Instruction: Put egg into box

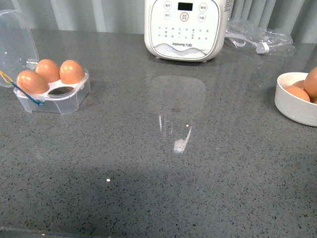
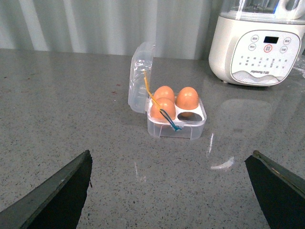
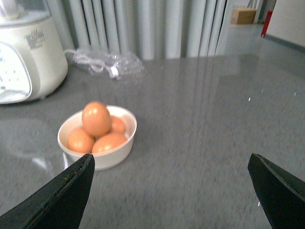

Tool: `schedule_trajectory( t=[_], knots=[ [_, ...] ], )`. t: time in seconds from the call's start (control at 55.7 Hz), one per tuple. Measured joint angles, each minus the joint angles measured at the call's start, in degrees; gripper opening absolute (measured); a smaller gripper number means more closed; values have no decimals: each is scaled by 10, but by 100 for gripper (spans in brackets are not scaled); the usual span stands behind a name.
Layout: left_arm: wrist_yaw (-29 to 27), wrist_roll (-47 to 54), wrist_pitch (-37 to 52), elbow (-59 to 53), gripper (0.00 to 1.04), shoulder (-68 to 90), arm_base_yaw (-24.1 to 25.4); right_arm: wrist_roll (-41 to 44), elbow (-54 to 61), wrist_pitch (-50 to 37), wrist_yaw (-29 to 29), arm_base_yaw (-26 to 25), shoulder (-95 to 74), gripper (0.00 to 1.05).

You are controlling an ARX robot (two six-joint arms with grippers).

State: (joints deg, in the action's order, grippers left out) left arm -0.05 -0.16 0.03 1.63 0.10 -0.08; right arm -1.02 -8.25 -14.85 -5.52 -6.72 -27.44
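Note:
The box [image 1: 55, 98], a clear case with its lid [image 1: 16, 43] swung open, stands at the left of the counter. Three brown eggs [image 1: 72, 71] fill three hollows and the near right hollow [image 1: 62, 90] is bare. Yellow and blue bands hang over its front. More eggs [image 3: 96, 118], several, are heaped in a white bowl [image 3: 102, 160] at the right. My left gripper [image 2: 170, 153] is open and empty, some way short of the box [image 2: 176, 126]. My right gripper [image 3: 171, 155] is open and empty, with the bowl just beyond one finger. Neither arm shows in the front view.
A white kitchen appliance [image 1: 185, 27] with a control panel stands at the back centre. A crumpled clear bag with a cable [image 1: 257, 39] lies to its right. The bowl [image 1: 296, 108] sits at the counter's right edge in the front view. Grey curtains hang behind.

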Motion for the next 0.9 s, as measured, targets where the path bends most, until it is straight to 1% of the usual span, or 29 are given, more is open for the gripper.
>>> schedule_trajectory(
  t=[0.09,0.126,0.215,0.341,0.395,0.52,0.646,0.807,0.897],
  knots=[
    [0,0,0,0,98,0,0,10,-51,-110,34,-37,-118,97],
    [0,0,0,0,98,0,0,13,-82,-148,47,-43,-177,97],
    [0,0,0,0,98,0,0,13,-167,-179,83,-48,-304,97],
    [0,0,0,0,98,0,0,12,-282,-163,129,-41,-432,97],
    [0,0,0,0,98,0,0,12,-322,-137,158,-36,-469,97],
    [0,0,0,0,98,0,0,12,-365,-93,211,-27,-509,97],
    [0,0,0,0,98,0,0,17,-386,-57,250,-17,-534,97],
    [0,0,0,0,98,0,0,28,-399,-19,246,-6,-562,97],
    [0,0,0,0,98,0,0,31,-399,-16,245,0,-572,97]
  ],
)
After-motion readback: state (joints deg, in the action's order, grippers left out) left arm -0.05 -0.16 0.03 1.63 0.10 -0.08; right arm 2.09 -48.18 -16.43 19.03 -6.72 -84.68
